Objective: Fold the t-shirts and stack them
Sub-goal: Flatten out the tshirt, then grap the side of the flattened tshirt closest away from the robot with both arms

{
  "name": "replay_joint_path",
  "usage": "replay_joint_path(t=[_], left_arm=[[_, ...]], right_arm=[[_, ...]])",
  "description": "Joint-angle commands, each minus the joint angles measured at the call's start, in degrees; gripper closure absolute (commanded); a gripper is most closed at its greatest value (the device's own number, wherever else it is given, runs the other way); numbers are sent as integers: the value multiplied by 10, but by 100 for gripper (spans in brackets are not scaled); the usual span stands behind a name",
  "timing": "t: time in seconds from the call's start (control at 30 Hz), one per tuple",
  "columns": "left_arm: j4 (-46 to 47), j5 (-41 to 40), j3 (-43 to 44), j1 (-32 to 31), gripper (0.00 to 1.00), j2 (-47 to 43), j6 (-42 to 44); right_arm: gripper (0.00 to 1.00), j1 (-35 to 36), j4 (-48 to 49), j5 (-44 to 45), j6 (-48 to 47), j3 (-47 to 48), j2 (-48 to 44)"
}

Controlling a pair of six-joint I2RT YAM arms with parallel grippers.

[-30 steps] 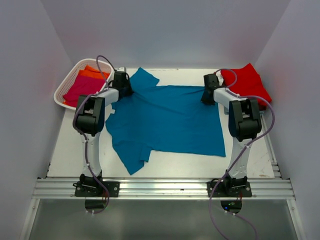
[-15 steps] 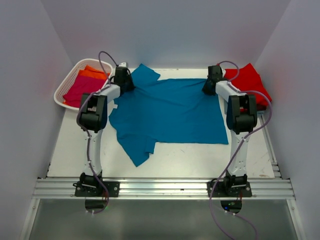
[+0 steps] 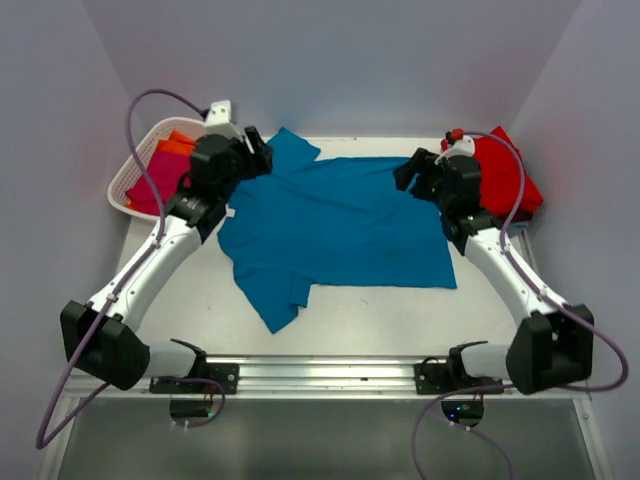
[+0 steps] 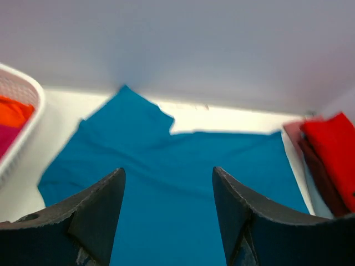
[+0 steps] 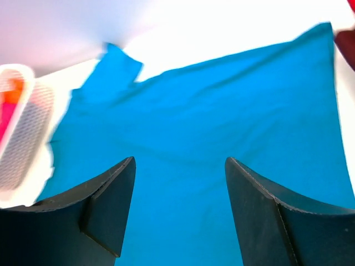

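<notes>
A teal blue short-sleeved cloth t-shirt (image 3: 340, 230) lies spread flat in the middle of the white desk (image 3: 180, 310). Its long way runs left to right. The neck and sleeves are at the left end. The straight bottom edge is at the right end. One sleeve points far and the other points near.

The left arm (image 3: 150, 265) reaches over the far left part of the shirt, by the far sleeve. Its jaws are spread apart and hold nothing. The right arm (image 3: 510, 275) reaches over the far right corner of the shirt. Its jaws are spread apart too, and they are empty.

So most of the shirt lies below and to the near side of both sets of jaws. The left arm is nearer the sleeves. The right arm is nearer the bottom edge. I think a fold comes next, and each arm would go down to the cloth on its own side.

A folded red cloth shirt (image 3: 505, 175) sits at the far right. A white plastic lattice basket (image 3: 118, 195) at the far left holds a magenta shirt (image 3: 160, 178) and an orange shirt (image 3: 180, 146).
</notes>
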Motion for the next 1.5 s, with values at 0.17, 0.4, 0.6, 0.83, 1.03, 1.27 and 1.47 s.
replay_joint_path(t=[0.17,0.4,0.6,0.83,1.03,1.27,1.47], left_arm=[[-408,-141,-160,-191,38,8,-73],[-548,-121,-173,-344,39,-26,-231],[-527,-69,-212,-417,43,-19,-286],[-473,-48,-256,-440,44,0,-297],[-424,-59,-273,-440,46,38,-278],[-398,-86,-272,-438,47,62,-260],[-407,-118,-270,-428,50,66,-258]], right_arm=[[30,33,-160,58,-24,-75,-148],[30,34,-207,63,-27,-68,-174],[30,33,-212,64,-24,-74,-171],[30,34,-216,67,-23,-75,-167],[30,34,-215,71,-24,-76,-173],[32,34,-218,71,-27,-73,-172],[35,34,-217,71,-30,-73,-169]])
